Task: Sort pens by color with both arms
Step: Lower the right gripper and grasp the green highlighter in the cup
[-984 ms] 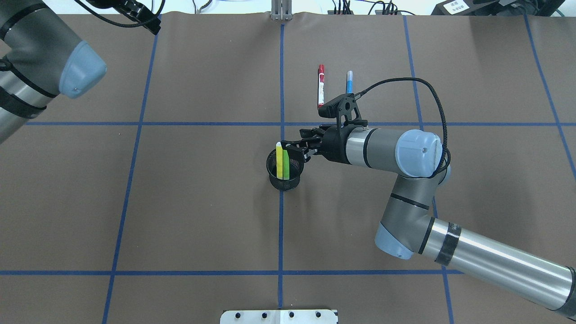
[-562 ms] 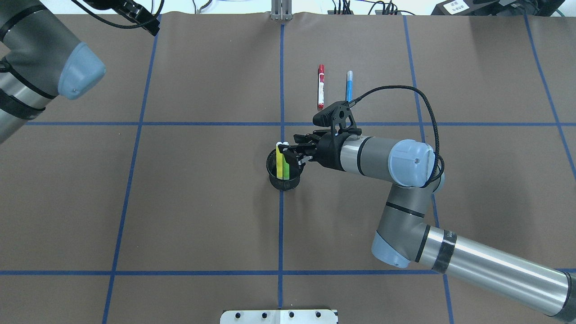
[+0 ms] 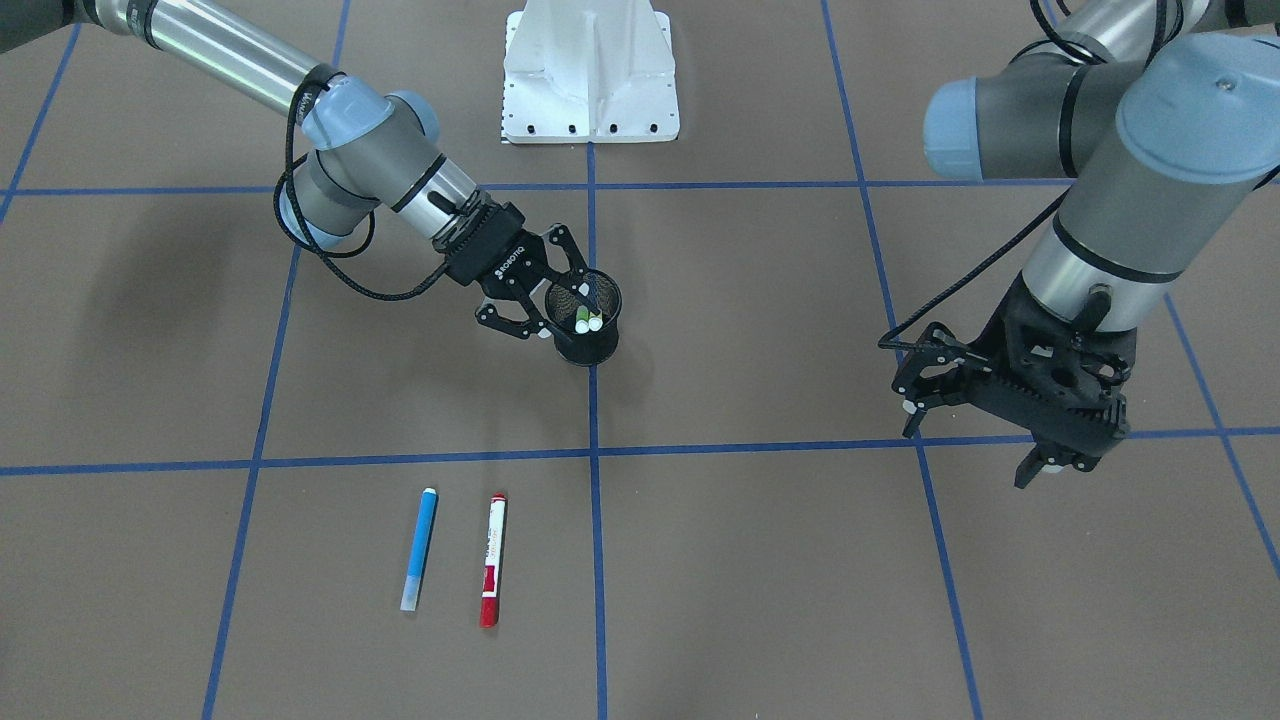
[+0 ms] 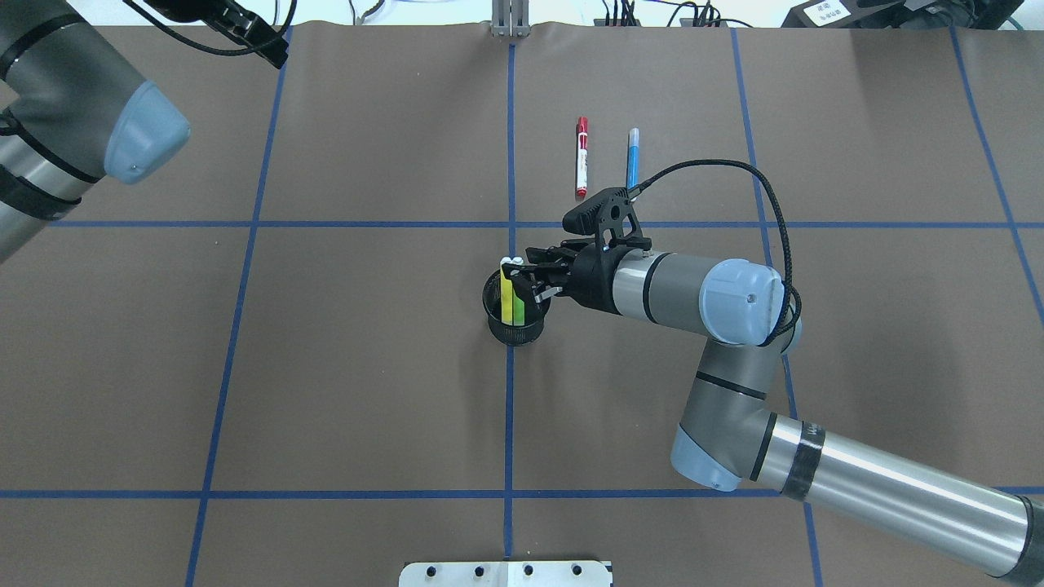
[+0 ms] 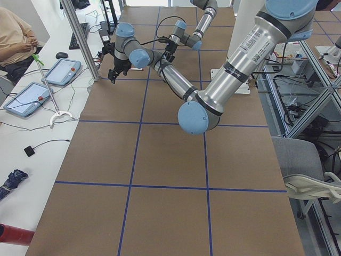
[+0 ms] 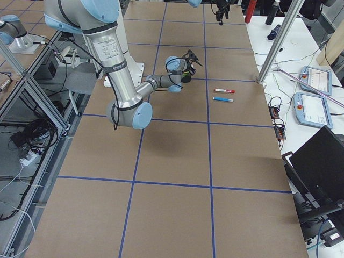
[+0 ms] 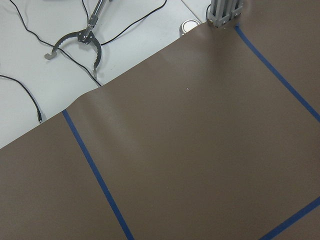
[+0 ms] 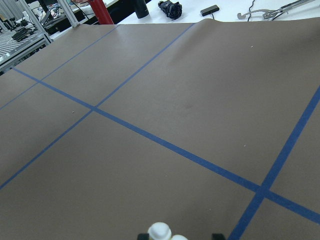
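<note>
- A black mesh cup (image 4: 515, 326) stands upright near the middle of the brown paper-covered counter (image 4: 367, 367), on one of the blue tape lines (image 4: 509, 424).
- Inside the cup stand a slim yellow marker pen (image 4: 506, 295) and a slim green marker pen (image 4: 519, 303). They are side by side, and their upper ends rise above the rim.
- A slim blue marker pen (image 4: 632, 153) and a white marker pen with red cap and red end (image 4: 581, 156) lie flat on the counter outside the cup. They are parallel, near each other but apart.
- The right tool (image 4: 530, 279) is at the rim of the cup, just beside the upper ends of the two standing pens. Its fingers are spread and pinch nothing.
- The left tool (image 3: 970, 440) hangs over the counter, well apart from the cup and from all four pens. Its fingers are also spread and hold nothing.
- The front-facing view shows the left tool whole, while the overhead view shows only a dark part of it at the top left corner.
- The right wrist view shows two pale pen ends at its lower edge, between two dark finger tips, but not the colours of the pens. The overhead view shows these colours clearly.
- The left wrist view shows only bare counter with tape lines, and a white bench with cables behind it.
</note>
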Motion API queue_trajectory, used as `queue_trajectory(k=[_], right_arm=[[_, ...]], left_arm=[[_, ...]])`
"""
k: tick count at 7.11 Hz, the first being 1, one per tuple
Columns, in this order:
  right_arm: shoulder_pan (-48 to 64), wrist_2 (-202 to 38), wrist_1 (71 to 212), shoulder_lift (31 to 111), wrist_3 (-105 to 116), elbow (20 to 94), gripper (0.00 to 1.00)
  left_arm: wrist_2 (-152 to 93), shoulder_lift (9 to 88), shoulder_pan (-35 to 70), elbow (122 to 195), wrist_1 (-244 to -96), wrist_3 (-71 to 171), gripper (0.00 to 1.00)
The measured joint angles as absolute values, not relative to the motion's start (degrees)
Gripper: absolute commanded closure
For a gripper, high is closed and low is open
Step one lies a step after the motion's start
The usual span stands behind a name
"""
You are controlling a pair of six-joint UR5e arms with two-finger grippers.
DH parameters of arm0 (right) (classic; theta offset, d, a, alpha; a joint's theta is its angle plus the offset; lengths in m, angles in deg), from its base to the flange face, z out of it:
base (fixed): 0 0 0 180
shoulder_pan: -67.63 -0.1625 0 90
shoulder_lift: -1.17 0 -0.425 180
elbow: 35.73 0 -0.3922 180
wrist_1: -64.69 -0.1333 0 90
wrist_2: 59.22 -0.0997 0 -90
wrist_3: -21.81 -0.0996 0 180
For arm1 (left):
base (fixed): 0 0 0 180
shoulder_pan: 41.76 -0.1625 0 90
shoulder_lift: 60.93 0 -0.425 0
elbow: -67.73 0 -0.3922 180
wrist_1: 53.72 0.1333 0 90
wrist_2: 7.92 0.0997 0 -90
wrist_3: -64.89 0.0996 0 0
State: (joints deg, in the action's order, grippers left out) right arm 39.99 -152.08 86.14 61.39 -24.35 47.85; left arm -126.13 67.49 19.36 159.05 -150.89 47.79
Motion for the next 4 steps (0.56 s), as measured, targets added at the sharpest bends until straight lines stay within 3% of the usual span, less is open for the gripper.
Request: queue_trajectory(k=[4], right_arm=[[40.03, -152.03, 86.14, 61.39, -24.34, 48.13, 0.62]], left_arm=[[-126.13, 67.48, 19.15, 159.14, -150.92, 47.11, 0.0]])
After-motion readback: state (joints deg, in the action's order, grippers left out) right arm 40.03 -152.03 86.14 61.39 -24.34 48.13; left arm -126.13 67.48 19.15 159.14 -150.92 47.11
